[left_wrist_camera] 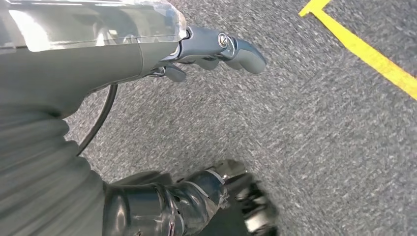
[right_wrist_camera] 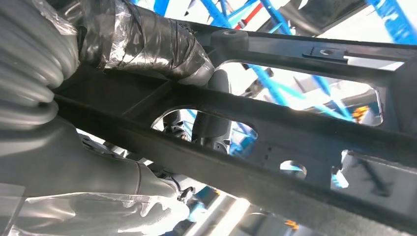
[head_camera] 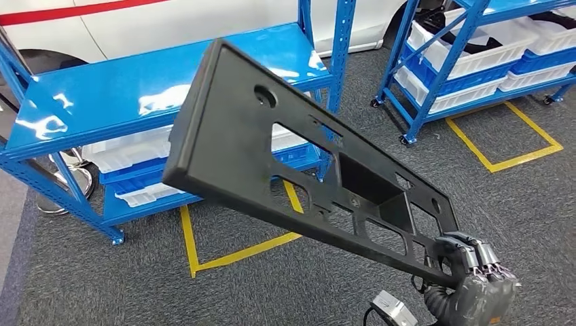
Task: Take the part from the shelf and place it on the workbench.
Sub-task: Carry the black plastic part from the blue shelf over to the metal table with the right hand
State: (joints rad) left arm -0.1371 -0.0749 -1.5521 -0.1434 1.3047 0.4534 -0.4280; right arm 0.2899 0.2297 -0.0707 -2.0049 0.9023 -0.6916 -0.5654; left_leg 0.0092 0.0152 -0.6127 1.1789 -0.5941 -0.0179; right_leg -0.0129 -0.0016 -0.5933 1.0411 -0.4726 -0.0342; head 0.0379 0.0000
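While the right hand [head_camera: 479, 282] gripped one end, its fingers [head_camera: 483, 252] clamped over the edge, the part [head_camera: 231, 136] slanted up and away above the floor [head_camera: 102, 278]. It was a long, flat, black panel pierced by cutouts. Left hand [left_wrist_camera: 216, 49] hung with fingers apart, holding nothing.

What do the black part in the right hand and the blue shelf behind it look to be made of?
Black part: likely moulded plastic, matte, grainy, with cut-outs and ribs. Blue shelf: probably painted metal, glossy, with bright reflections. The right hand grips the part's end.
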